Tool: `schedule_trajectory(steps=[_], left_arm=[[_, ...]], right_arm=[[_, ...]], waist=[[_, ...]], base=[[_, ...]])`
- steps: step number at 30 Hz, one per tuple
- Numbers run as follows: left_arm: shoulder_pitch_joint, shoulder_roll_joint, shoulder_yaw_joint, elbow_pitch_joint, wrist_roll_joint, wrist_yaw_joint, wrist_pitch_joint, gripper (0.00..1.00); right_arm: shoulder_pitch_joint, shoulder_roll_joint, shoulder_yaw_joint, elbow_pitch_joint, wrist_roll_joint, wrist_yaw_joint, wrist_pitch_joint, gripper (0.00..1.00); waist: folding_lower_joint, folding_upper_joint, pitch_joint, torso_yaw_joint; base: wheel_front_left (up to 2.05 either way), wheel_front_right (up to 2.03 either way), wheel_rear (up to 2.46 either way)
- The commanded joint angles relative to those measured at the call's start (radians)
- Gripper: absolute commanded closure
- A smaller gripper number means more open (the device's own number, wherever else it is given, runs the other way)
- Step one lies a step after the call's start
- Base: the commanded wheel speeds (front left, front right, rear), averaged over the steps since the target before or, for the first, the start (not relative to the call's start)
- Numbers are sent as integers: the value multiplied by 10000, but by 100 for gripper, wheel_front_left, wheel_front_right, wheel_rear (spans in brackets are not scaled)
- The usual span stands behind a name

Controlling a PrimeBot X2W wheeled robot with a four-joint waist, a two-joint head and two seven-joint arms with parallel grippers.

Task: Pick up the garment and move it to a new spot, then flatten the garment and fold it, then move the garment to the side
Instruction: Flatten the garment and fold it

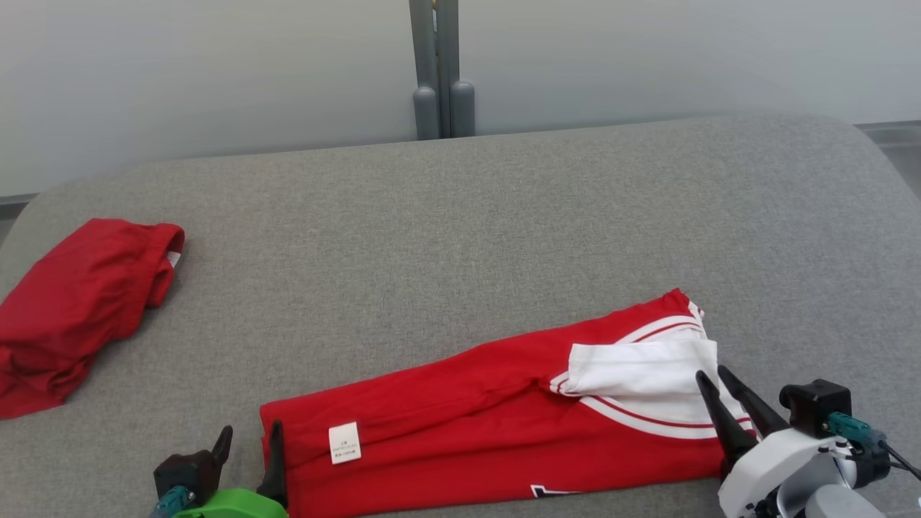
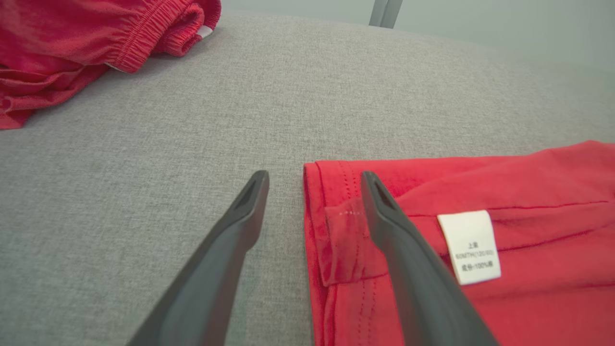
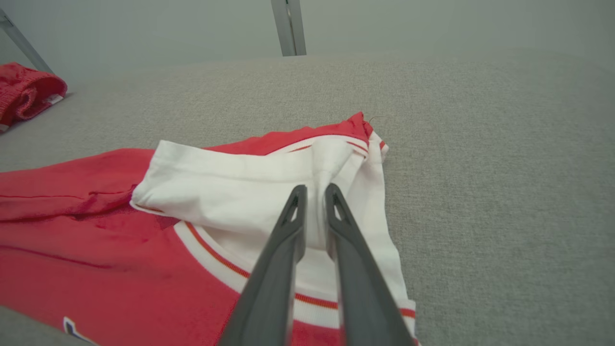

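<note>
Red shorts lie well apart on the grey bench. Folded red garment, white sleeve on top. The left gripper stands wide at the hem, the right gripper barely parted.

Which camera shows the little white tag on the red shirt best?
The left wrist view: the white tag is big and close, print visible. The head view shows it tiny, near the red garment's left end. The right wrist view faces the garment's white-trimmed end.
</note>
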Motion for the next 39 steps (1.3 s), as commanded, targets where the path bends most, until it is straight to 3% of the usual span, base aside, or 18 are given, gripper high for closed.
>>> schedule_trajectory(steps=[1, 10, 16, 25, 39], left_arm=[[148, -61, 105, -62, 161, 40, 5, 0], [371, -157, 562, -379, 516, 94, 4, 0], [405, -171, 464, -577, 297, 86, 4, 0], [243, -168, -102, -864, -137, 223, 4, 0], [251, -166, -483, -964, -414, 376, 4, 0]], right_arm=[[293, -86, -149, -159, 66, -17, -26, 0], [1327, -35, -1297, -852, -462, -15, -26, 0], [1172, 210, -1284, -902, -645, -15, -28, 0], [-232, 302, 714, -499, -214, -15, -28, 0], [-2634, -732, 4221, 982, 1736, -15, 123, 0]], waist=[[0, 0, -25, 24], [0, 0, -146, -19], [0, 0, -161, 6], [0, 0, 27, 418], [0, 0, 269, 929]], base=[[0, 0, 0], [0, 0, 0], [0, 0, 0], [0, 0, 0], [0, 0, 0]])
